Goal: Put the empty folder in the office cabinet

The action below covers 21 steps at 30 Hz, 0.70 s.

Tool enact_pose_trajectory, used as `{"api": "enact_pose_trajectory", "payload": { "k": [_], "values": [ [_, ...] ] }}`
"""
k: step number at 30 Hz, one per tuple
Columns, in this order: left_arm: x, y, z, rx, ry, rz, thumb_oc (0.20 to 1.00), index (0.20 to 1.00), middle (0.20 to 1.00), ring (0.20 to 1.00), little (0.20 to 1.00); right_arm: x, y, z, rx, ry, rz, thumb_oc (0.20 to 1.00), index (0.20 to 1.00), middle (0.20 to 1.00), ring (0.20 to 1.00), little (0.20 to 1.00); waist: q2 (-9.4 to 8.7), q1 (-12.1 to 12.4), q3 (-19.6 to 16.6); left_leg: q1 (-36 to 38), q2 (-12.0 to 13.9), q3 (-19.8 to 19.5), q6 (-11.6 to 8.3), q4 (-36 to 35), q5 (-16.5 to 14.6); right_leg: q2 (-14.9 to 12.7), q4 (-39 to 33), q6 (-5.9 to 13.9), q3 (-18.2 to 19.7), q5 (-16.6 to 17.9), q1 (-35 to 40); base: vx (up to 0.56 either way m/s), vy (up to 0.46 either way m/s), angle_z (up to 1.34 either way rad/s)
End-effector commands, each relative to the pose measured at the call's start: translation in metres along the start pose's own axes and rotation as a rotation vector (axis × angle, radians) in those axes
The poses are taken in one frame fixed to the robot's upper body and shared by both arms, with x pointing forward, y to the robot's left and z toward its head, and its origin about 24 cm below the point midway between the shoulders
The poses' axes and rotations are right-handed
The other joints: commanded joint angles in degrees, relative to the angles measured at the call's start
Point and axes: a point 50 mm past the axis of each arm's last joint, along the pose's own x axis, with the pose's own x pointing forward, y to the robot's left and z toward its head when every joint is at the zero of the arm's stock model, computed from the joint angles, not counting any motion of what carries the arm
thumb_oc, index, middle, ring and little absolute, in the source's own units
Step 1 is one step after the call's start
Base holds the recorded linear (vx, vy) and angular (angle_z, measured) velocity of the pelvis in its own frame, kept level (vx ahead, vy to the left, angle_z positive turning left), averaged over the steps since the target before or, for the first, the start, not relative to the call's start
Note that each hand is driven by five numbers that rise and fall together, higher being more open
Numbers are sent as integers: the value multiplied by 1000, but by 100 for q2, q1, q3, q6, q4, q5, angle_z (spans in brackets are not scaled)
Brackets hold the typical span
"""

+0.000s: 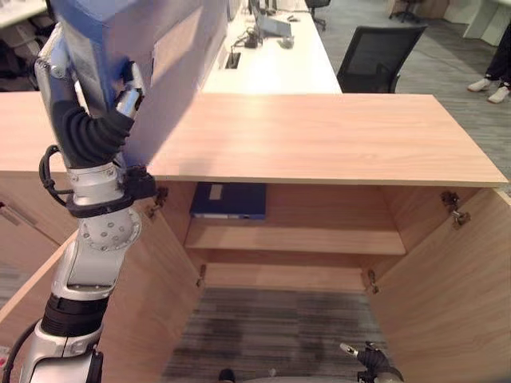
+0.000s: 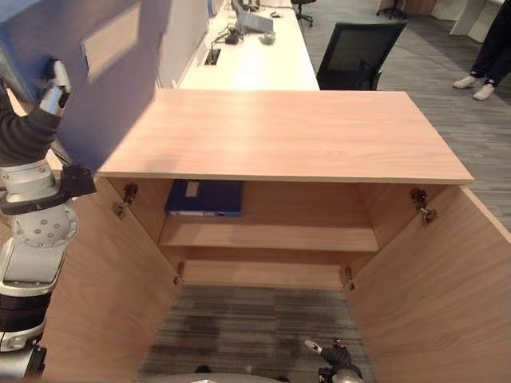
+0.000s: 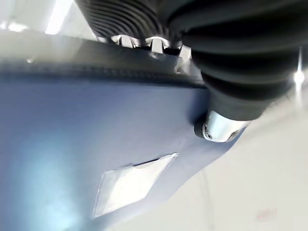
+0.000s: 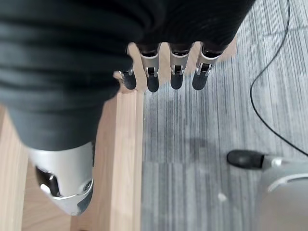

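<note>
the left hand [image 1: 128, 89] clamps the blue folder [image 1: 136, 32] high above the open cabinet [image 1: 319, 140]. right hand [image 4: 163, 72] hangs low, fingers relaxed. next: lower it to the shelf [image 1: 295, 238].

Both eye views looked down from head height onto the open cabinet [image 1: 319, 144], sharing its shelf [image 2: 267, 235] and doors. The left wrist view sat very close against a blue folder [image 3: 96, 144]; the right wrist view faced the carpeted floor [image 4: 207, 144].

Left robot hand [image 1: 128, 88] raised high, fingers clamped; right robot hand [image 4: 163, 72] low, fingers relaxed.
</note>
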Motion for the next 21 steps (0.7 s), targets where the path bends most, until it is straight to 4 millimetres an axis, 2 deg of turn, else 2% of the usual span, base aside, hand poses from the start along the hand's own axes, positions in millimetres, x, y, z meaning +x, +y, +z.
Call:
{"api": "enact_pose_trajectory", "payload": {
  "k": [1, 3, 7, 8, 10, 12, 16, 21],
  "values": [
    [14, 15, 8, -255, -34, 51, 200, 200, 200, 200, 200, 3, -1, 14, -7, -35, 18, 1000, 1000, 1000, 1000, 1000, -173, 66, 42, 130, -150, 192, -147, 9, -221, -187, 457, 565, 145, -226, -175, 0, 0, 0],
    [13, 15, 8, -305, -20, 39, 200, 200, 200, 200, 200, 3, -2, 14, -13, -33, 17, 1000, 1000, 1000, 1000, 1000, -163, 76, 39, 150, -147, 180, -149, 10, -223, -188, 445, 564, 139, -229, -151, 0, 0, 0],
    [8, 10, 6, -542, 31, -49, 200, 200, 200, 200, 200, 4, -3, 15, -30, -27, 36, 1000, 1000, 1000, 1000, 1000, -148, 121, 15, 183, -150, 132, -148, 15, -233, -180, 429, 562, 116, -241, -95, 0, 0, 0],
    [8, 10, 6, -542, 31, -49, 200, 200, 200, 200, 200, 4, -3, 15, -30, -27, 36, 1000, 1000, 1000, 1000, 1000, -147, 120, 16, 184, -150, 132, -148, 15, -233, -180, 428, 562, 117, -241, -94, 0, 0, 0],
    [4, 3, 0, -687, 91, -116, 200, 200, 200, 200, 200, 4, -1, 16, -48, -28, 58, 1000, 1000, 1000, 1000, 1000, -137, 136, 12, 197, -150, 129, -142, 18, -235, -168, 424, 560, 116, -238, -85, 0, 0, 0],
    [1, 0, -4, -753, 131, -163, 200, 200, 200, 200, 200, 4, -1, 17, -59, -29, 67, 1000, 1000, 1000, 1000, 1000, -127, 153, 18, 199, -147, 124, -137, 18, -232, -154, 418, 557, 117, -232, -79, -9, 5, 2],
    [-3, -3, -7, -827, 182, -256, 200, 200, 200, 200, 200, 4, 2, 17, -72, -26, 89, 1000, 1000, 1000, 1000, 1000, -120, 180, 19, 199, -152, 118, -126, 18, -226, -137, 403, 556, 111, -218, -76, -15, 9, 3],
    [-7, -5, -9, -898, 289, -477, 200, 200, 200, 200, 200, 5, 3, 19, -70, -30, 122, 1000, 1000, 1000, 1000, 1000, -85, 198, 10, 207, -149, 136, -112, 12, -212, -114, 384, 571, 126, -196, -72, -3, 4, 1]
  ]
}}
